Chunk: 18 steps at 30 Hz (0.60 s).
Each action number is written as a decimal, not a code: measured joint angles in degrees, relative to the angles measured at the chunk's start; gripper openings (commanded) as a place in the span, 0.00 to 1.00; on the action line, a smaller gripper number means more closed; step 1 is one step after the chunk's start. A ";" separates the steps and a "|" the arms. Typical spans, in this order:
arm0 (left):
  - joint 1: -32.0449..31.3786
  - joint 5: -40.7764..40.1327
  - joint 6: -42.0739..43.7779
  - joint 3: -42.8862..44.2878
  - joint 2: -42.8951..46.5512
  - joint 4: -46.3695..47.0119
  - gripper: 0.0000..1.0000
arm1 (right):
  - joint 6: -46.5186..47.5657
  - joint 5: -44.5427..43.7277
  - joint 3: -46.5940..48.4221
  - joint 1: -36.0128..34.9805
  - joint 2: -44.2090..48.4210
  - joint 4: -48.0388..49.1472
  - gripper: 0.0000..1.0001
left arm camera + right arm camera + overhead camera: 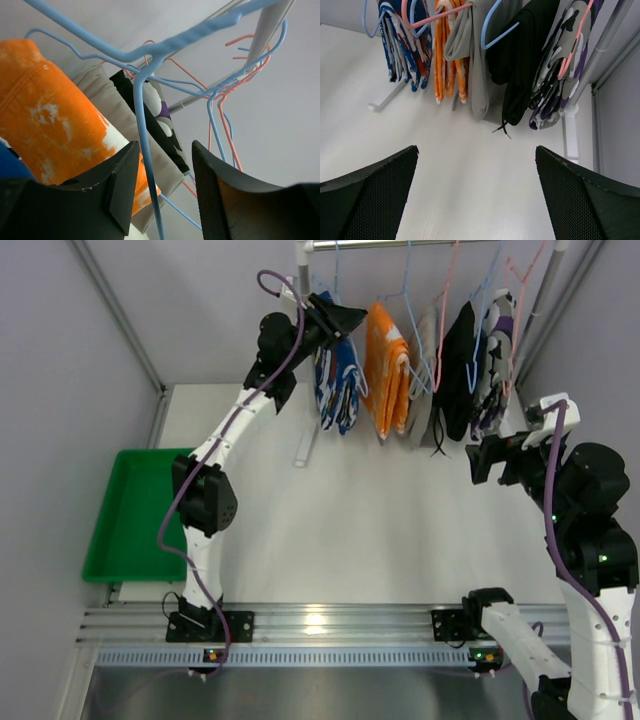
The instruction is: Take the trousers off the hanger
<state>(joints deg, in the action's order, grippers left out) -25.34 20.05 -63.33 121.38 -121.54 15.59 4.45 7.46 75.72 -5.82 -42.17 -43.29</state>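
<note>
Several trousers hang folded over wire hangers on a rail: blue with white pattern (337, 385), orange (387, 380), grey (422, 390), then a black (458, 365) and a purple-patterned one (495, 355). My left gripper (345, 318) is raised at the top of the blue trousers. In the left wrist view it (165, 185) is open with the light blue hanger wire (142, 150) between its jaws, and the orange trousers (45, 115) and grey trousers (115, 115) are just behind. My right gripper (480, 460) is open and empty, raised in front of the rack's right end. Its view shows the row: blue (402, 40), orange (447, 55), grey (477, 60).
A green tray (125, 515) lies at the table's left edge. The rack's right pole (540, 310) and its white foot (305, 445) stand on the white table. Pink and blue hanger hooks (225, 115) crowd the rail. Walls close in on both sides.
</note>
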 measured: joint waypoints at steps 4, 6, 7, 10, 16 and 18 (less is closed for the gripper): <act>1.18 1.42 0.17 -0.33 1.07 -0.33 0.31 | 0.00 0.17 0.00 0.00 0.44 0.00 0.99; 1.49 2.25 -0.11 -0.33 1.07 -0.63 0.26 | 0.00 0.22 0.00 0.00 0.57 0.00 1.00; 1.53 2.73 -0.35 -0.33 1.03 -0.70 0.24 | 0.00 0.31 0.00 0.00 0.57 0.02 1.00; 1.40 4.04 -1.16 -0.33 1.03 -0.83 0.16 | 0.00 0.37 -0.13 0.00 0.57 0.02 0.99; 1.03 5.88 -4.59 -0.33 0.90 -1.55 0.00 | 0.00 0.57 -0.37 0.00 0.48 0.00 0.99; 1.14 5.97 -4.48 -0.20 0.85 -1.44 0.00 | 0.00 0.72 -0.37 0.00 0.46 -0.02 0.99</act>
<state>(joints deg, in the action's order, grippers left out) -24.21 26.02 -67.81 121.19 -120.68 14.15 4.45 8.19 75.35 -5.82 -41.71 -43.31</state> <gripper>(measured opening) 0.050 0.993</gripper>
